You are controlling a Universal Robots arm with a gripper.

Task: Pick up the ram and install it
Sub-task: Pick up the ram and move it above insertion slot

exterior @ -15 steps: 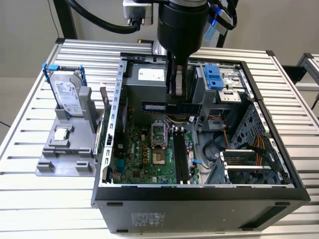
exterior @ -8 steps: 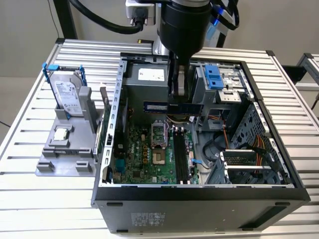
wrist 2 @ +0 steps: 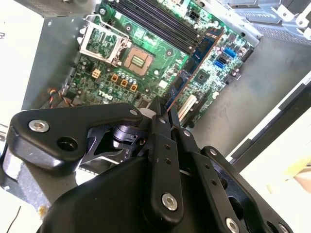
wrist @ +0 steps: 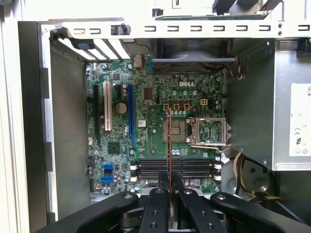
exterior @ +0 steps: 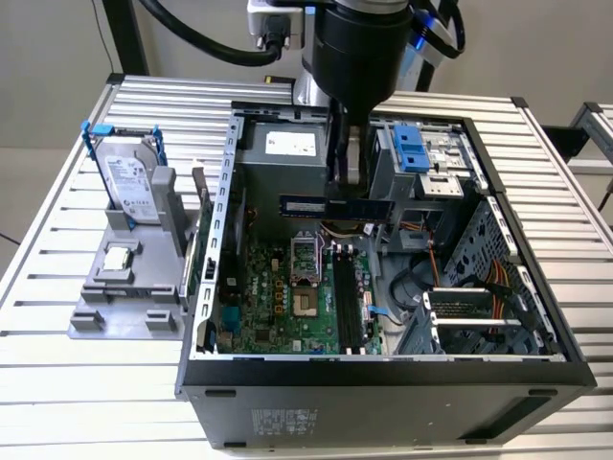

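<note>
Exterior view, first finding: we record the gripper (exterior: 342,195) with its fingers closed on the ram (exterior: 306,203), holding it near the middle of its length. We note the stick is on edge and level, running from the exterior view's left to its right, apart from the board beneath.

In the first wrist view the ram (wrist: 169,145) appears edge-on as a thin line between the two fingers (wrist: 156,206). In the second wrist view its chip side (wrist 2: 201,53) reaches out past the gripper (wrist 2: 163,108).

Below it we find the memory slots (wrist: 172,167), lying crosswise to the stick. Beside them are the processor socket (wrist: 209,131) and the green motherboard (exterior: 254,307).

The board sits inside the open computer case (exterior: 383,398), which rests on a slatted table (exterior: 57,383). Outside the case, at the exterior view's left, a hard drive (exterior: 129,182) stands upright in a grey stand (exterior: 124,307).
</note>
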